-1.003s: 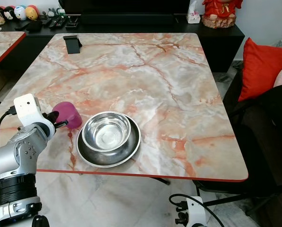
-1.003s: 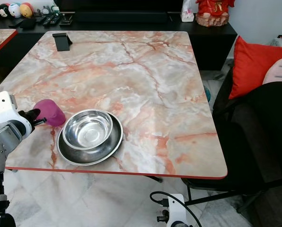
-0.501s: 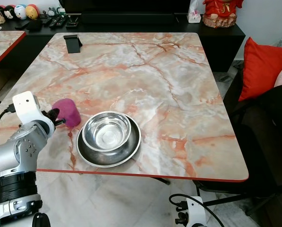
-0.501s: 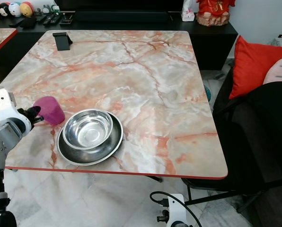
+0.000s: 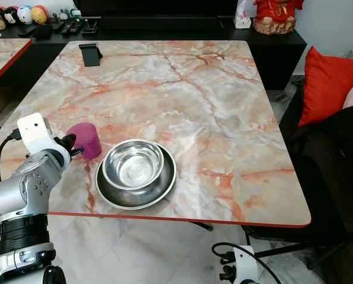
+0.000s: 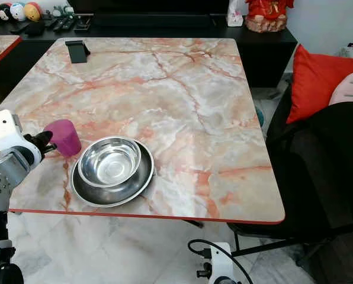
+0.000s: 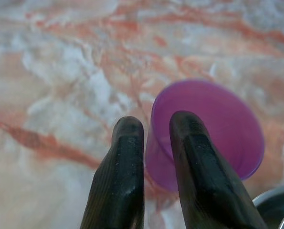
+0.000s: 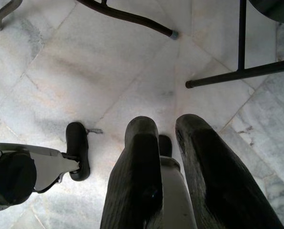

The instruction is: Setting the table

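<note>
A purple cup (image 5: 85,139) stands upright near the front left of the marble table (image 5: 194,89), its base at the tabletop. My left gripper (image 5: 69,144) is at the cup's left side. In the left wrist view its two fingers (image 7: 125,157) are apart in front of the cup (image 7: 218,124), not closed on it. Just right of the cup, a steel bowl (image 5: 134,164) sits inside a steel plate (image 5: 164,188). My right gripper (image 8: 166,126) hangs idle below the table over the tiled floor, its fingers close together and holding nothing.
A black phone stand (image 5: 91,54) sits at the table's far left corner. A dark chair (image 5: 336,177) and a red cushion (image 5: 327,83) stand at the right. Behind is a black sideboard (image 5: 164,25) with remotes and toys. Another table's corner (image 5: 2,56) is far left.
The purple cup was beside my left gripper one second ago and is still there. The bowl and plate have not moved.
</note>
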Motion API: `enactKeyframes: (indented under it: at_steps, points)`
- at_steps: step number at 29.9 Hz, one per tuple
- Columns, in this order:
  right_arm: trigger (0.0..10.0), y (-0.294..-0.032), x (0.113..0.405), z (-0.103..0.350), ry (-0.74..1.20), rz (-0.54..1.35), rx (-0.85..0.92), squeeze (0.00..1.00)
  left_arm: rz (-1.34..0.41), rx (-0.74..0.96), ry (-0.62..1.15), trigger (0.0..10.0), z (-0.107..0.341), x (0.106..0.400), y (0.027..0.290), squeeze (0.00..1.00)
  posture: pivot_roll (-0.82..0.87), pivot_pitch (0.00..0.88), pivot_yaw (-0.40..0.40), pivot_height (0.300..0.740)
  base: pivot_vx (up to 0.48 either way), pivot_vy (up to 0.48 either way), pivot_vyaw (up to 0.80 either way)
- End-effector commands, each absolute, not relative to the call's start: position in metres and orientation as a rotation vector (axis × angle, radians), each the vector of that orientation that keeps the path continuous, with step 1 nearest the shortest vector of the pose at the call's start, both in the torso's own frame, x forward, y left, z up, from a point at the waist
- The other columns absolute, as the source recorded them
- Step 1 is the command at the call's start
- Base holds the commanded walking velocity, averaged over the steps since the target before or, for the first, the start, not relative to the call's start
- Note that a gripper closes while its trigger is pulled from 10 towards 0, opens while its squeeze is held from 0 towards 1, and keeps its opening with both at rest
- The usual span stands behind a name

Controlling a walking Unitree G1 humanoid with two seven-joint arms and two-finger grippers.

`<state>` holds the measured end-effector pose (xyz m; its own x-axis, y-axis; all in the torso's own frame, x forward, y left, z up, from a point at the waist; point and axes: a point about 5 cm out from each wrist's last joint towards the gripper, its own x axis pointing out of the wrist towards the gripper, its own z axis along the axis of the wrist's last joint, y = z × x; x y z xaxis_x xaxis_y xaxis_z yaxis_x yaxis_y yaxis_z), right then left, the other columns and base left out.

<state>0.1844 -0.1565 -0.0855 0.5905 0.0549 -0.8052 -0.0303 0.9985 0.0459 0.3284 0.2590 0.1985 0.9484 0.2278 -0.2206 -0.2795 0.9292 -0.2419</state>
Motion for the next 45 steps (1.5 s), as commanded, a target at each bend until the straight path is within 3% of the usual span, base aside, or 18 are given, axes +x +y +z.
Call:
enactKeyframes:
  at_steps: [1,9,12,18,33,45]
  points:
    - [10.0,-0.156,0.180,-0.088,0.957,0.050,0.030,0.00,0.255,-0.218,0.109,10.0,0.215,0.328,0.260,0.00,0.03,0.110,0.028,0.740,0.000,0.000,0.00]
    - [10.0,-0.156,0.180,-0.088,0.957,0.050,0.030,0.00,0.201,-0.152,0.002,10.0,0.230,0.325,0.252,0.00,0.03,0.109,0.026,0.740,0.000,0.000,0.00]
    - [10.0,-0.157,0.180,-0.088,0.955,0.051,0.029,0.00,0.139,0.034,-0.147,10.0,0.244,0.321,0.243,0.00,0.03,0.101,0.026,0.740,0.000,0.000,0.00]
    - [10.0,-0.157,0.180,-0.087,0.937,0.039,0.032,0.00,-0.003,0.201,-0.285,10.0,0.231,0.308,0.211,0.00,0.03,0.072,0.027,0.740,0.000,0.000,0.00]
    - [10.0,-0.158,0.177,-0.088,0.925,0.013,0.041,0.00,0.015,0.168,-0.444,10.0,0.221,0.295,0.198,0.00,0.02,0.041,0.026,0.740,0.000,0.000,0.00]
    - [10.0,-0.158,0.179,-0.087,0.920,0.016,0.041,0.00,0.029,0.166,-0.440,10.0,0.212,0.295,0.195,0.00,0.02,0.074,0.022,0.740,0.000,0.087,0.00]
